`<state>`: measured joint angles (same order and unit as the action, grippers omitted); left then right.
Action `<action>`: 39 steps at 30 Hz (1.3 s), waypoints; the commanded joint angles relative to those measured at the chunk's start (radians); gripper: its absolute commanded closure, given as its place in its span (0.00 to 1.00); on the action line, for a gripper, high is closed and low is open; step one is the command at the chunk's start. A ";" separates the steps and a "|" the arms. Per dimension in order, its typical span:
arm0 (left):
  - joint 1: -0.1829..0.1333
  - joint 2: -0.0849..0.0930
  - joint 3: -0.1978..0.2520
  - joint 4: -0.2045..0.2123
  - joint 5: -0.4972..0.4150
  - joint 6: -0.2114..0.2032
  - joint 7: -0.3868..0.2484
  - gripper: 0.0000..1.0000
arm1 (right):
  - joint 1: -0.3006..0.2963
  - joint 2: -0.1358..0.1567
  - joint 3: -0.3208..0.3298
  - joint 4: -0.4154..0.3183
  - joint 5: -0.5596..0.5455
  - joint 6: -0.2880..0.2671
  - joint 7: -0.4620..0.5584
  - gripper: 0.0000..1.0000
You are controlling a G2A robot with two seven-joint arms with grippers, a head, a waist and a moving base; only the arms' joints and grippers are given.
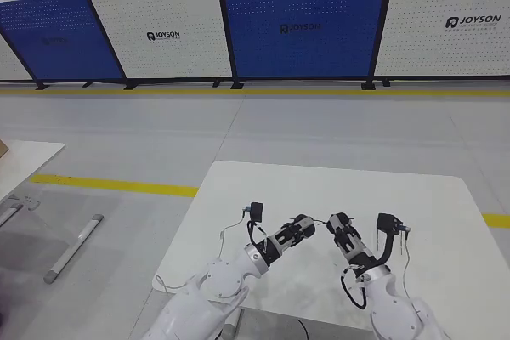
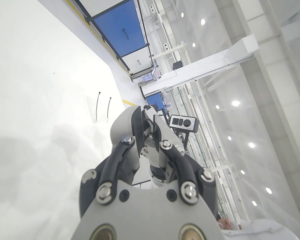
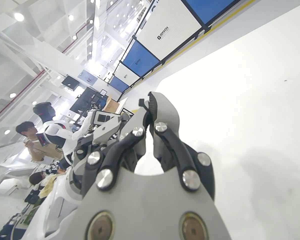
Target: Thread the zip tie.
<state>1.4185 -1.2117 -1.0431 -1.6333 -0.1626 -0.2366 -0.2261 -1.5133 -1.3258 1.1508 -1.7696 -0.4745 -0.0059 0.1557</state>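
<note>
Over the near middle of the white table [image 1: 391, 195], my two grippers face each other tip to tip. In the top view a thin black zip tie [image 1: 320, 222] spans the small gap between the left gripper [image 1: 308, 223] and the right gripper [image 1: 333, 223]. The right wrist view has my right gripper [image 3: 147, 101] shut, with the zip tie's black end [image 3: 141, 102] sticking out past its fingertips. My left gripper [image 2: 143, 108] is still slightly open and closing, a black bit at its tip, and the right arm's gripper lies just beyond it.
Two spare black zip ties [image 2: 97, 106] [image 2: 108, 108] lie side by side on the table [image 2: 40, 63], beyond the grippers. A second white table [image 1: 17, 166] stands off to the left across the floor.
</note>
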 commanded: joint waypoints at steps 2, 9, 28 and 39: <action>0.000 0.000 0.000 0.000 0.000 -0.001 -0.001 1.00 | 0.000 0.000 0.000 0.000 -0.002 -0.001 -0.001 1.00; -0.001 -0.001 0.002 0.000 0.002 0.001 -0.003 1.00 | -0.001 0.000 0.001 -0.001 -0.002 -0.001 -0.001 1.00; 0.001 -0.007 -0.007 0.010 -0.030 -0.023 0.047 1.00 | -0.010 0.000 0.005 -0.008 0.005 -0.015 -0.005 0.15; 0.009 -0.014 -0.021 0.008 -0.070 -0.040 0.125 1.00 | -0.048 0.005 0.059 0.014 -0.027 0.060 -0.062 0.00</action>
<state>1.4266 -1.2247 -1.0645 -1.6265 -0.2243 -0.2768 -0.1069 -1.5612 -1.3212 1.2061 -1.7573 -0.4975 0.0445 0.0980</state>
